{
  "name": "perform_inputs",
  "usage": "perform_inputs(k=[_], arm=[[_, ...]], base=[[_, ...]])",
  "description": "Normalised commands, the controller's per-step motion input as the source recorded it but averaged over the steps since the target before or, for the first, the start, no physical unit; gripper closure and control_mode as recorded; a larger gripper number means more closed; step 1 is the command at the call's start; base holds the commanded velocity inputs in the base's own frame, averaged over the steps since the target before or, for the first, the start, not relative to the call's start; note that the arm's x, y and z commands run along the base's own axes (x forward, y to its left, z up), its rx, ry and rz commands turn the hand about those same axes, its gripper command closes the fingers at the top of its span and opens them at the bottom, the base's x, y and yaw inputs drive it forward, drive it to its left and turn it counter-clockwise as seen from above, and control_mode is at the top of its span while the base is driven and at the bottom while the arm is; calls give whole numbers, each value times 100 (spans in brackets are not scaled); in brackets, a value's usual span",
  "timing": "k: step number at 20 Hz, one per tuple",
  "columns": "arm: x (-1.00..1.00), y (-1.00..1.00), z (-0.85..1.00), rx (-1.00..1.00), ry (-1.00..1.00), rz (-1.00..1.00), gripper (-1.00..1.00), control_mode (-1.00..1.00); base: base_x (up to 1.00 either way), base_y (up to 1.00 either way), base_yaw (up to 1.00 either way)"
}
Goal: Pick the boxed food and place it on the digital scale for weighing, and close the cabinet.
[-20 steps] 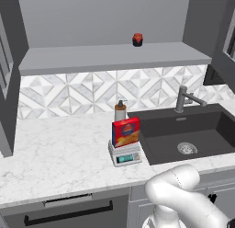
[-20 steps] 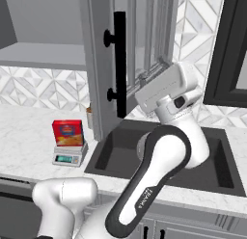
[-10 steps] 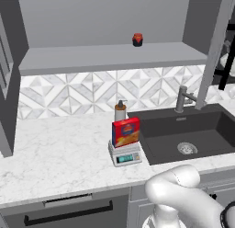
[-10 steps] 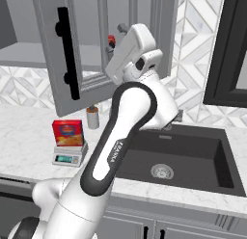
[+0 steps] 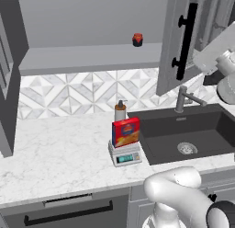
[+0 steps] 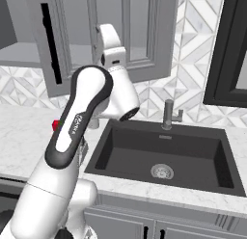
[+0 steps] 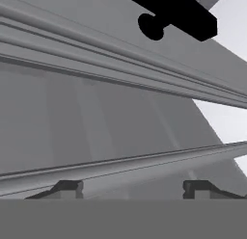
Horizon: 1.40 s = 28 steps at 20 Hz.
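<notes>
The boxed food (image 5: 125, 132), a red carton with a blue logo, stands upright on the digital scale (image 5: 125, 155) on the counter left of the sink. The arm hides all but a red sliver of the boxed food (image 6: 56, 125) in the right base view. The cabinet's right door (image 5: 173, 43) hangs partly swung in over the sink, its black bar handle (image 5: 186, 40) facing me. My gripper (image 7: 132, 189) is open and close against that door's panelled face (image 7: 111, 117), to the right of the handle (image 7: 176, 14), with nothing between the fingertips. The cabinet's left door (image 5: 8, 84) stands open.
A small red jar (image 5: 137, 39) sits on the cabinet shelf. A soap pump bottle (image 5: 120, 111) stands just behind the scale. The dark sink (image 5: 183, 133) and its faucet (image 5: 182, 98) lie under the door. A drawer with a black handle (image 5: 69, 213) is below the counter.
The right cabinet door has swung leftward, toward the cabinet, and my hand has swept left with it. The carton and scale have not moved.
</notes>
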Motion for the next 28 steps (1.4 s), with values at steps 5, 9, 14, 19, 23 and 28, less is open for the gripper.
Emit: perform_inputs(k=[5,9,14,19,23,28], arm=[[100,58,-19,-5,9,-43,-100,-100],[100,29,-12,-6,12,-41,-100,-100],[99,3,-8,-1,12,-30,-100,-100],[62,-2,-1,0,1,-4,-100,-100],[44,-10,-7,0,0,0,-100,-100],[63,-8,-32,0,-1,0,-100,-100]], base=[[0,0,0],[0,0,0],[0,0,0],[0,0,0],[0,0,0],[0,0,0]])
